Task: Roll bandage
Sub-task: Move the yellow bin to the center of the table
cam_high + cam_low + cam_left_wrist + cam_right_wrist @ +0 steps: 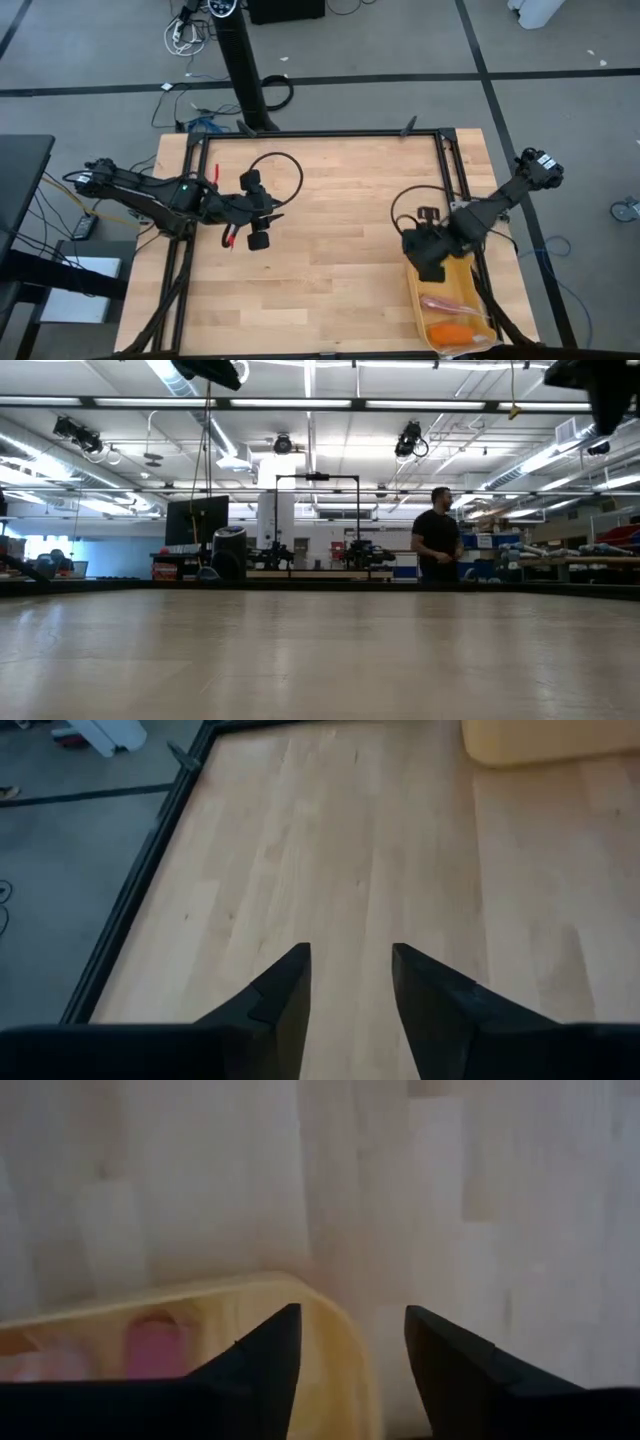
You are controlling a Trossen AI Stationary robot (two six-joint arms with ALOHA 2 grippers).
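Observation:
The pink bandage (pixel 440 303) lies inside a yellow tray (pixel 415 290) at the table's near right corner. In the right wrist view it shows as a small pink shape (pixel 155 1348) behind the tray's rim (pixel 330 1310). My right gripper (pixel 425 258) hangs above the tray's far left corner, pointing steeply down. It is open (pixel 352 1315) with nothing between its fingers. My left gripper (pixel 268 215) hovers over bare wood on the table's left half. It is open (pixel 350 952) and empty, far from the bandage.
An orange object (pixel 450 333) and some clear plastic lie in the tray beside the bandage. A black metal frame (pixel 440 150) runs around the tabletop. The tray's corner (pixel 540 740) shows far ahead of the left gripper. A person (pixel 437 535) stands far off in the room.

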